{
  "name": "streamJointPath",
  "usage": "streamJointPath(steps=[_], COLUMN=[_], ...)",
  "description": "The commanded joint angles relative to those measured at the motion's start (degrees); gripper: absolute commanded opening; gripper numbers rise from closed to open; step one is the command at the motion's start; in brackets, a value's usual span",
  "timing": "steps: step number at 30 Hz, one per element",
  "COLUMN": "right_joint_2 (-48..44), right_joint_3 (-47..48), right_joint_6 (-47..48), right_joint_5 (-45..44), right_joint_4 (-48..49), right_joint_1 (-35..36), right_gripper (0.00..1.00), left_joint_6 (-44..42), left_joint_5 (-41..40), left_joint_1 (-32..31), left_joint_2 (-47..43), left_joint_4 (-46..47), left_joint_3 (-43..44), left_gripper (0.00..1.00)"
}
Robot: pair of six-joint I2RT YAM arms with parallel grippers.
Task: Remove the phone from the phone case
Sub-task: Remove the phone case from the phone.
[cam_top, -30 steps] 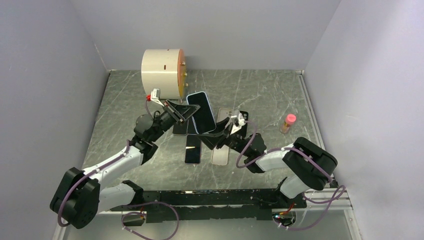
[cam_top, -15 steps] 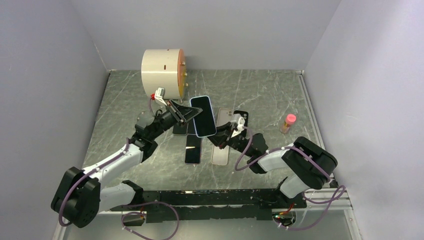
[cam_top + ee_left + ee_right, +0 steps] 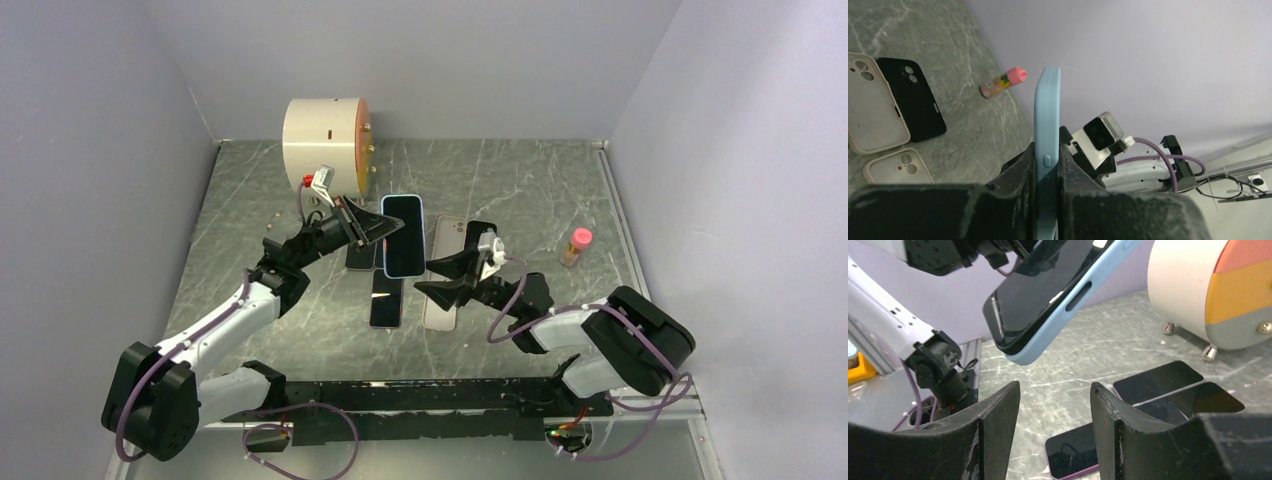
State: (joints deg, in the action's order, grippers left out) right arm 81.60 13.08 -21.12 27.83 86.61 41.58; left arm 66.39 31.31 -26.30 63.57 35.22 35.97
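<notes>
The phone (image 3: 403, 232), black screen up, sits in a light blue phone case (image 3: 385, 240) and hangs in the air over the middle of the table. My left gripper (image 3: 376, 228) is shut on its left long edge; in the left wrist view the case's edge (image 3: 1047, 120) stands clamped between the fingers (image 3: 1024, 167). My right gripper (image 3: 423, 276) is open just right of and below the phone's near end, not touching it. From the right wrist the phone (image 3: 1040, 290) and case rim (image 3: 1075, 295) hang above the spread gripper (image 3: 1054, 395).
A white drum with an orange face (image 3: 322, 147) stands at the back left. Bare phones (image 3: 386, 298) and empty cases, beige (image 3: 440, 305) and black (image 3: 480, 232), lie under the arms. A pink-capped tube (image 3: 576, 245) stands to the right.
My right gripper stayed open near the phone's near corner, then drew back to the right. The left gripper turned the phone straighter and shifted it slightly left.
</notes>
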Motion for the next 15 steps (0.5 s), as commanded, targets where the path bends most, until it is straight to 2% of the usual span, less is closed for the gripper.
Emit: streamJointPath(steps=[1, 15], right_joint_2=[-4.0, -7.5], right_joint_3=[-0.5, 2.8], right_joint_6=[-4.0, -7.2], right_joint_5=[5.8, 10.6], right_joint_4=[11.4, 11.5], right_joint_1=[-1.8, -3.2], right_gripper=[0.57, 0.55], left_joint_6=[-1.6, 2.6], left_joint_5=[5.9, 12.8], left_joint_1=[0.4, 0.4], left_joint_2=[-1.3, 2.9], left_joint_4=[3.4, 11.2], left_joint_3=[4.4, 4.5], left_gripper=[0.02, 0.02])
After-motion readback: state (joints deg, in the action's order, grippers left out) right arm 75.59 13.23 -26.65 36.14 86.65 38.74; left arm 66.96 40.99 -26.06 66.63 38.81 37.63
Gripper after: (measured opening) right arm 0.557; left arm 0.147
